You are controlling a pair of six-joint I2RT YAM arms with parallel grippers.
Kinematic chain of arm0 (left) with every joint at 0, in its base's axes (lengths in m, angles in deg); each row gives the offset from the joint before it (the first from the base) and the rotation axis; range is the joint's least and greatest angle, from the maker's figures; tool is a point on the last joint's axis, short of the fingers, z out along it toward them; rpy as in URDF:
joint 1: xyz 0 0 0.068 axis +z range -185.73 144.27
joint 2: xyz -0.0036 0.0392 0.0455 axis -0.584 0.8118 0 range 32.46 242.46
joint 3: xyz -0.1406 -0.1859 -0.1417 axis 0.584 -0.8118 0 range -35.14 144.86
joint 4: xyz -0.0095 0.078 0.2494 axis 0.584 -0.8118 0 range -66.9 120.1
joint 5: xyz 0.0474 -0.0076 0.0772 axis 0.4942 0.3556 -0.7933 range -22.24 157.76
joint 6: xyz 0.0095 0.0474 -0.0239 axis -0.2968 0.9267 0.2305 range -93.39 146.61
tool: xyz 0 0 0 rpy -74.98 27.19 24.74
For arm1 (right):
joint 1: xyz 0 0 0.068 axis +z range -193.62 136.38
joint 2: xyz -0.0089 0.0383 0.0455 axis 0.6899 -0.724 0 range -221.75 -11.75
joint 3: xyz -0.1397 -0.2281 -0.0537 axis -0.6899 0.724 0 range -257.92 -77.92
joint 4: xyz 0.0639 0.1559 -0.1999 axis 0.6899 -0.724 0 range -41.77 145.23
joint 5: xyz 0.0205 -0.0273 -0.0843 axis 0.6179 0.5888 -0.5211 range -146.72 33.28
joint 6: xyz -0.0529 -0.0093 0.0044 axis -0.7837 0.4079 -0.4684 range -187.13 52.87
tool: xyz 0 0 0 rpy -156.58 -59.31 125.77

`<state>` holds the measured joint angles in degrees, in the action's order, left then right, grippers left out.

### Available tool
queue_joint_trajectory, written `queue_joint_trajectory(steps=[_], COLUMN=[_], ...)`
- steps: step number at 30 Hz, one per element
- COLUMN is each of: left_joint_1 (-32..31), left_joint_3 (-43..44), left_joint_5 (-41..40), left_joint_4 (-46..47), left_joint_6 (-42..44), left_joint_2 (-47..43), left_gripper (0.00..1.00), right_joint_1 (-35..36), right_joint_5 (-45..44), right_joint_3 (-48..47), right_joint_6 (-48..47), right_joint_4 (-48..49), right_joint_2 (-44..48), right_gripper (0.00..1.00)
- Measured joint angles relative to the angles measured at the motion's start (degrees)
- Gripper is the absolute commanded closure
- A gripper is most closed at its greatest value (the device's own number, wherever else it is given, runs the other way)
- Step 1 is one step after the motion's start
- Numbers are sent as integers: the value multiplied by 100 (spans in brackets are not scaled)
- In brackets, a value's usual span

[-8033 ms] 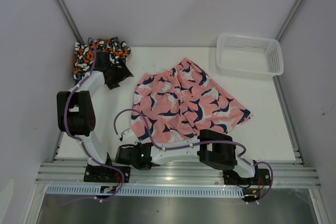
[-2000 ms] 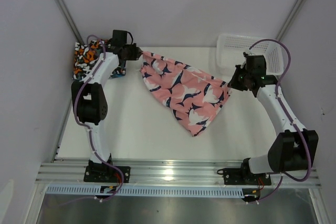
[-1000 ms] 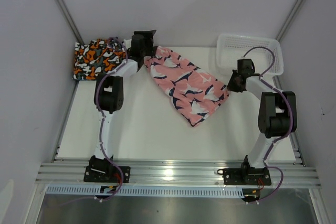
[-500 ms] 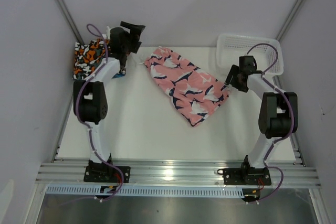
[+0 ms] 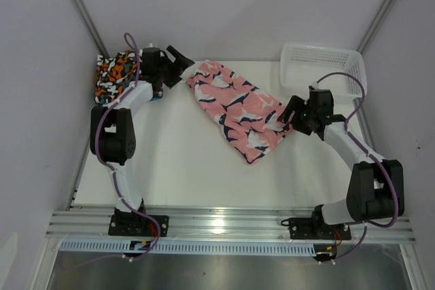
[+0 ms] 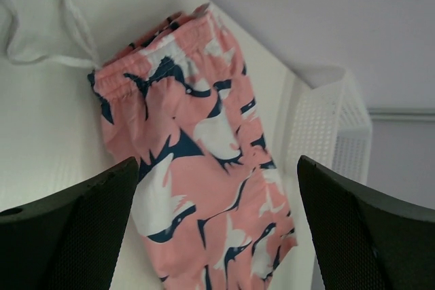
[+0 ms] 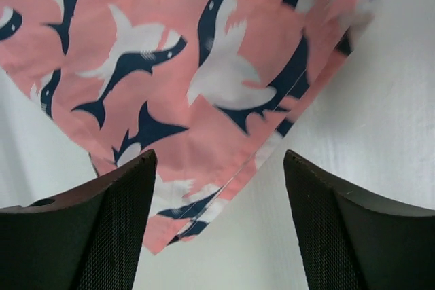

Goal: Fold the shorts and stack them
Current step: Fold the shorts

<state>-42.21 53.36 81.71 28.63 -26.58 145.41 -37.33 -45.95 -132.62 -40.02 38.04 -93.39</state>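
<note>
Since a couple of seconds back the pink shorts [image 5: 241, 113] have gone from stretched between both arms to lying folded in half, slantwise across the far middle of the table [image 5: 170, 168]. The basket [image 5: 325, 73] sits far right, not involved. The pile [image 5: 115, 76] with the camo pair on top is parked in the far left corner, I'd guess so the pink one can land on it next. The left gripper [image 5: 183, 64] hangs by the waistband end, jaws spread wide, nothing in them. The right gripper [image 5: 288, 115] is over the hem end, jaws apart too, looks freshly let go.
</note>
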Motion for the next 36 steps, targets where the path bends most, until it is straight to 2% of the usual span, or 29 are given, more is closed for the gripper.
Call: queue_joint_trajectory(steps=[5,7,8,9,12,18,20,21,24,27,32,36], left_joint_1=[-4,-4,-4,-4,-4,-4,-4,-4,2,0,2,0], left_joint_3=[-55,-157,-175,-208,-247,-116,-33,20,260,302,7,-844], left_joint_5=[310,348,358,387,444,586,647,682,881,925,986,1023], left_joint_4=[-52,-79,-90,-81,-68,120,175,177,337,396,723,1001], left_joint_6=[367,527,549,590,691,732,728,723,671,669,656,601], left_joint_2=[367,402,407,409,442,994,1276,1425,1641,1683,1631,1108], left_gripper=[1,1,1,1,1,1,1,1,1,1,1,1], right_joint_1=[643,997,1139,1314,1659,2059,2138,2168,2227,2269,2275,2304], right_joint_5=[105,114,116,122,136,160,190,219,330,396,573,520], right_joint_3=[260,243,227,155,-243,-1421,-1674,-1746,-1764,-1558,-597,229], right_joint_6=[365,459,505,551,595,643,678,695,761,826,1062,1126], right_joint_4=[243,455,555,601,763,1062,1161,1215,1309,1364,1818,1991], right_joint_2=[57,44,20,-63,-527,-1803,-2166,-2332,-2712,-2933,-2791,-2173], right_gripper=[29,35,35,40,50,55,62,69,78,85,88,88])
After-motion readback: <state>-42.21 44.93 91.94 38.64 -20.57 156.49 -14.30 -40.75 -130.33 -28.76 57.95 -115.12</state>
